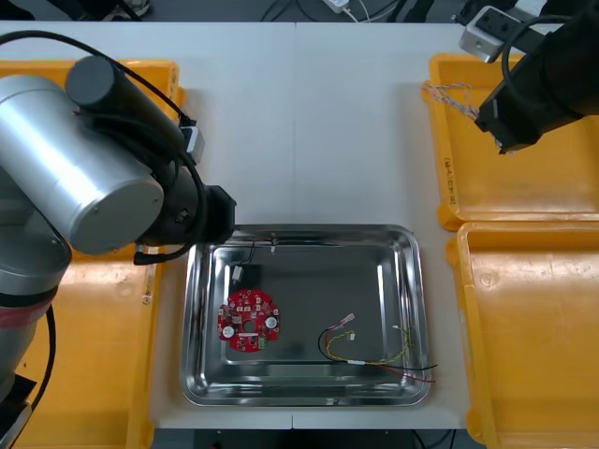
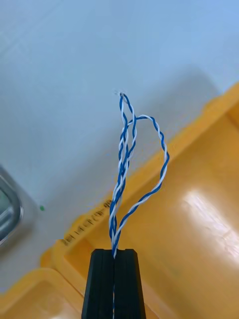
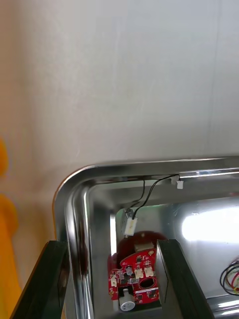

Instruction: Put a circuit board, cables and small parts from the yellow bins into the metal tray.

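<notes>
Currently tray [image 1: 309, 230]: circuit board [image 1: 248, 320], black cable [image 3: 130, 225]; right tool [image 2: 113, 251] grips blue-white cable [image 2: 122, 169].

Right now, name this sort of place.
Likely an electronics kitting bench: yellow bins flank a metal tray holding a round red circuit board; right end effector, above a bin, grips a twisted blue and white cable; left end effector hangs over the tray.

Four yellow bins [image 1: 524, 178], one tray [image 1: 309, 230], one circuit board [image 1: 248, 320], three cables [image 1: 374, 361].

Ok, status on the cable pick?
Right gripper shut on blue and white cable, held above far right yellow bin. Left gripper open over far left corner of metal tray. Circuit board in tray.
</notes>
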Available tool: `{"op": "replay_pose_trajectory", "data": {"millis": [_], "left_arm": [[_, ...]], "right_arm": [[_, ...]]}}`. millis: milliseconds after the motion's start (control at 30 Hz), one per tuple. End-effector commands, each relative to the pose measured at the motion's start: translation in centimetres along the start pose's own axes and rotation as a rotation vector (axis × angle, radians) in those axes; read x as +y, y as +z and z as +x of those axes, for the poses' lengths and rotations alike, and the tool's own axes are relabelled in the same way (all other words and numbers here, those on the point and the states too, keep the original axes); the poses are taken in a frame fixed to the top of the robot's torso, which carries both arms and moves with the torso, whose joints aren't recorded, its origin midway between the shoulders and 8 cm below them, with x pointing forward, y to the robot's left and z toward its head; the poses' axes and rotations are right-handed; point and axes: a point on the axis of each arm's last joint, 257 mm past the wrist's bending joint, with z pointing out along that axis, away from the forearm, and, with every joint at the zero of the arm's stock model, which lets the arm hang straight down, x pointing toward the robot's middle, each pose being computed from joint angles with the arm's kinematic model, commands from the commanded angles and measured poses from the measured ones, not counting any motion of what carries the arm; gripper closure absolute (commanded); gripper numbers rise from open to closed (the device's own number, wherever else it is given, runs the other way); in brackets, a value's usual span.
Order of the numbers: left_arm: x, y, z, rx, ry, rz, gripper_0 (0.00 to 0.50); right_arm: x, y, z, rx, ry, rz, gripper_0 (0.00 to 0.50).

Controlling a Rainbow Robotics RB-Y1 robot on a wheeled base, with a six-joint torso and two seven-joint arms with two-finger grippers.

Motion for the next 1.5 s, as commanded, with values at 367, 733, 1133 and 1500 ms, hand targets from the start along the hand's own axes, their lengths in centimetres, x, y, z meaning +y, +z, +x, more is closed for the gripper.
{"op": "replay_pose_trajectory", "data": {"millis": [367, 733, 1133, 1500], "left_arm": [[5.5, -4.0, -5.5, -0.071, 0.184, -0.058, 0.000], [11.0, -3.8, -6.4, 0.008, 0.331, -0.110, 0.000], [15.2, -3.9, -7.9, 0.061, 0.471, -0.130, 0.000], [18.0, -2.3, -10.4, 0.022, 0.588, -0.126, 0.000]], "right_arm": [[12.9, 2.3, -3.0, -0.005, -0.333, -0.192, 0.500], [17.3, 5.1, 1.2, 0.116, -0.498, -0.287, 0.500], [19.3, 8.0, 1.7, 0.093, -0.612, -0.275, 0.500], [18.7, 11.1, 3.8, 0.107, -0.682, -0.214, 0.500]]}}
